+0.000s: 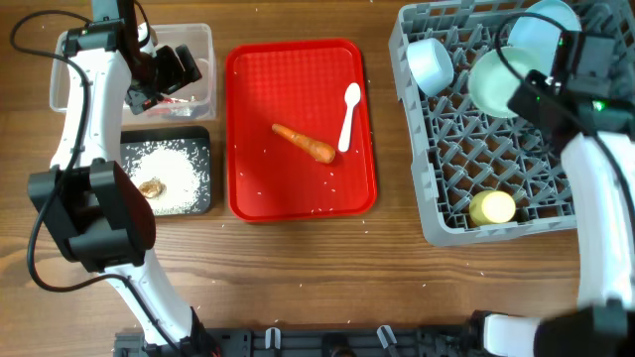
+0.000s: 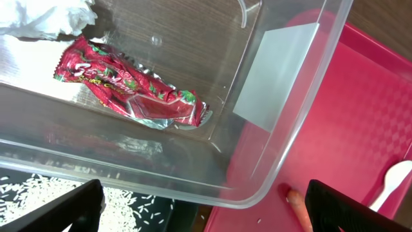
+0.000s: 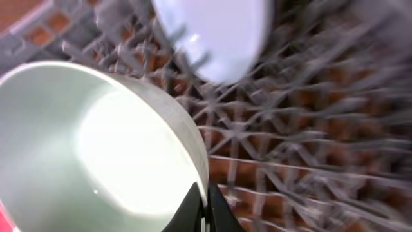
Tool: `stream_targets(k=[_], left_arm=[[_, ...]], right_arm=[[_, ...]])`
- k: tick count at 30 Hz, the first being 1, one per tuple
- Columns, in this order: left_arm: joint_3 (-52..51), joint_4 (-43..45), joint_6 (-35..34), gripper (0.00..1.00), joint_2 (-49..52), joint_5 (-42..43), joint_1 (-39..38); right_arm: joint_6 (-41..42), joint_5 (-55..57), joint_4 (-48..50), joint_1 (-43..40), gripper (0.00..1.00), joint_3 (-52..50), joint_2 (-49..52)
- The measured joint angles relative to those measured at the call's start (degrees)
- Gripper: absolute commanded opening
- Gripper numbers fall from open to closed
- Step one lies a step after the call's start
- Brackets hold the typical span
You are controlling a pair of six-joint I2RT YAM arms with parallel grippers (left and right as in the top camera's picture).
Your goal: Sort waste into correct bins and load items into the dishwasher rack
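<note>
on the far left of the wooden tabletop (image 1: 298, 283) the left hand (image 2: 206, 216) hangs over the near rim of the clear tub (image 1: 201, 40), its fingers (image 2: 58, 209) spread wide with nothing between them. inside the tub lie the red snack wrapper (image 2: 132, 93), flat on the floor, and the crumpled white tissue (image 2: 42, 16) in the corner beside it. just in front of the tub sits the black tray (image 1: 203, 201), holding a heap of white rice (image 1: 177, 167) with the small brown scrap (image 1: 151, 187) at the heap's left edge.

in the middle lies the red tray (image 1: 288, 193). the orange carrot (image 1: 305, 143) rests at a slant near its centre, and the white plastic spoon (image 1: 349, 114) lies just to the carrot's right, bowl end toward the far side. a few loose grains dot the red tray and the tabletop around it.

on the right stands the grey dishwasher rack (image 1: 421, 178). a light blue bowl (image 1: 429, 61) is tipped on its side at the far left corner, the light blue plate (image 1: 541, 28) stands at the far edge, and the yellow cup (image 1: 493, 207) sits near the front. the right hand (image 3: 203, 209) is pressed onto the rim of the pale green bowl (image 3: 96, 148), pinching it over the pegs between the blue bowl and the plate.
</note>
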Motion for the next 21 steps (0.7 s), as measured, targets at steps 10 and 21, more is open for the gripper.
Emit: stream_targets(k=[10, 21], left_arm=[[0.0, 0.2, 0.0, 1.0, 0.0, 0.0, 0.0], [0.0, 0.3, 0.0, 1.0, 0.0, 0.0, 0.0]], right_arm=[[-0.4, 38.6, -4.2, 20.4, 0.04, -1.7, 6.4], [-11.0, 52.3, 3.6, 27.3, 0.04, -1.8, 17.0]])
